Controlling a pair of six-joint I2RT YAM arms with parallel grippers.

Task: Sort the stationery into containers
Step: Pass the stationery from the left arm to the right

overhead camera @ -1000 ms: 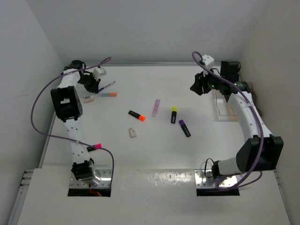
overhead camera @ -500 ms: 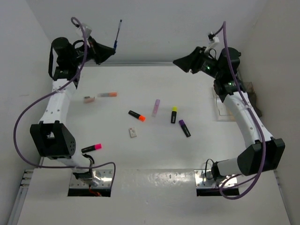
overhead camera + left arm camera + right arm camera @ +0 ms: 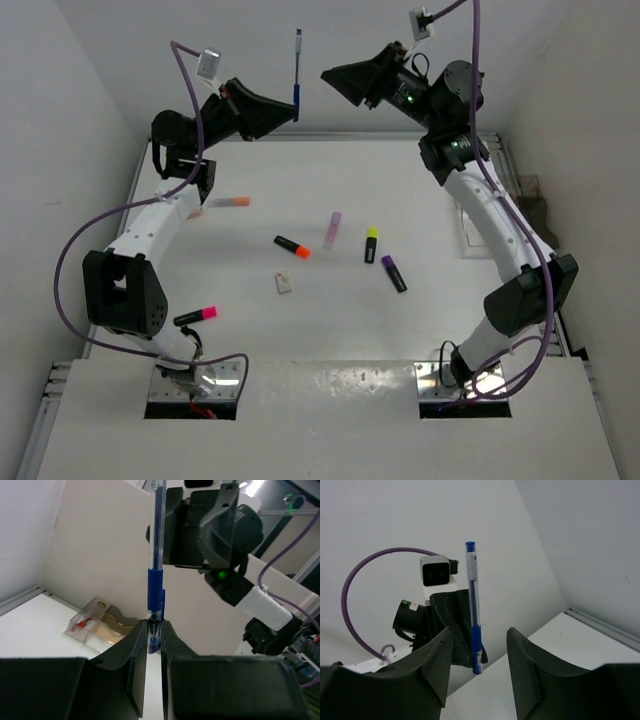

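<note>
Look at that blue pen point(image 3: 155, 582): clear barrel, deep blue grip; on the white table point(image 3: 330, 330), black bodies all round: orange-capped highlighter point(image 3: 292, 246), yellow-capped highlighter point(image 3: 371, 244), purple-capped highlighter point(image 3: 394, 273), pink-capped highlighter point(image 3: 195, 316); pale lilac marker point(image 3: 333, 229); white eraser point(image 3: 285, 284); purple cable point(image 3: 370, 559).

White table point(image 3: 330, 330), matte, scuffed, flat. Walled on three sides by plain white panels: back wall point(image 3: 330, 60) at table's far edge, left wall point(image 3: 50, 150) and right wall point(image 3: 590, 120) along its sides. Thin metal strip point(image 3: 330, 137) where the table meets the back wall. Glossy white panel point(image 3: 330, 420) along the table's near edge, with glare patches. Light is even and soft, faint shadows. No windows seen. Dark blurred space shows above the right wall in the left wrist view.
</note>
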